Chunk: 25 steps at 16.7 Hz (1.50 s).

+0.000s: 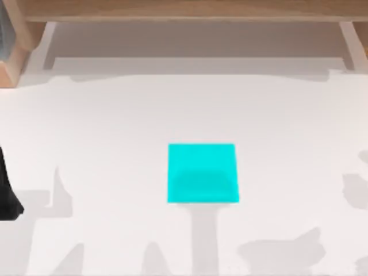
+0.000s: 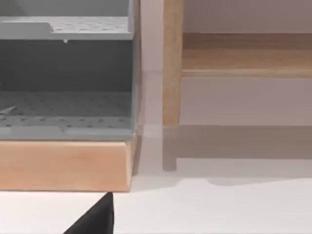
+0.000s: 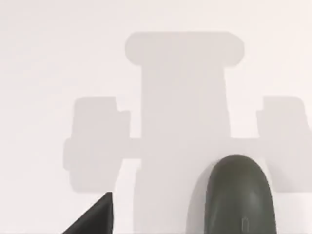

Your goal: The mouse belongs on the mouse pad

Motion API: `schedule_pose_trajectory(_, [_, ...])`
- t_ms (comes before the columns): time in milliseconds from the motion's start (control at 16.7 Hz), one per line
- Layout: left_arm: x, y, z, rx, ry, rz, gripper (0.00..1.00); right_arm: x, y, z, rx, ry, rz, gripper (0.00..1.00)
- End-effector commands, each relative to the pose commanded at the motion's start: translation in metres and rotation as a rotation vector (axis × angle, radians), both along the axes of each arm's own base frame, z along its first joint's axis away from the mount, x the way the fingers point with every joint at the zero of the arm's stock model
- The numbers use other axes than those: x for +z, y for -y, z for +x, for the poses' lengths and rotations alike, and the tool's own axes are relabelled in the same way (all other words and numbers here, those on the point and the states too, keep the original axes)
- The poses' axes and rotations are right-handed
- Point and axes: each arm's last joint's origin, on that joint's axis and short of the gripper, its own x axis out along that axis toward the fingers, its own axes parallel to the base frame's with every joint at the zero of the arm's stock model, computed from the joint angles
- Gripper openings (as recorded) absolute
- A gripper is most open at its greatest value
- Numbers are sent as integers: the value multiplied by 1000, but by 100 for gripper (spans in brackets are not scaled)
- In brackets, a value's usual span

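Note:
The mouse pad (image 1: 201, 172) is a flat cyan square lying on the white table, a little below the middle of the top view, with nothing on it. In the right wrist view a dark grey rounded body, the mouse (image 3: 239, 197), lies on the white table close under the camera. Beside it, a black fingertip (image 3: 95, 219) of my right gripper stands apart from the mouse. My left arm (image 1: 7, 195) is parked at the table's left edge. One black fingertip (image 2: 95, 219) of it appears in the left wrist view.
A wooden shelf unit (image 1: 190, 11) runs along the back of the table. A wooden box with grey perforated trays (image 2: 66, 122) stands at the back left corner. Arm shadows fall across the front of the white table (image 1: 115, 126).

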Motion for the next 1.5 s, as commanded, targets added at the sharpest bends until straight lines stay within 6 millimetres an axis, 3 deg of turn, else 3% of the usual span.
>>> schedule_pose_trajectory(300, [0, 0, 0, 0, 0, 0, 100, -4, 13, 51, -39, -425, 45, 100])
schedule_pose_trajectory(600, [0, 0, 0, 0, 0, 0, 100, -10, 24, 85, -62, -646, 77, 100])
schedule_pose_trajectory(1140, [0, 0, 0, 0, 0, 0, 100, -16, 26, 91, -64, -681, 82, 100])
schedule_pose_trajectory(1500, [0, 0, 0, 0, 0, 0, 100, -75, 27, 96, -66, -667, 81, 100])
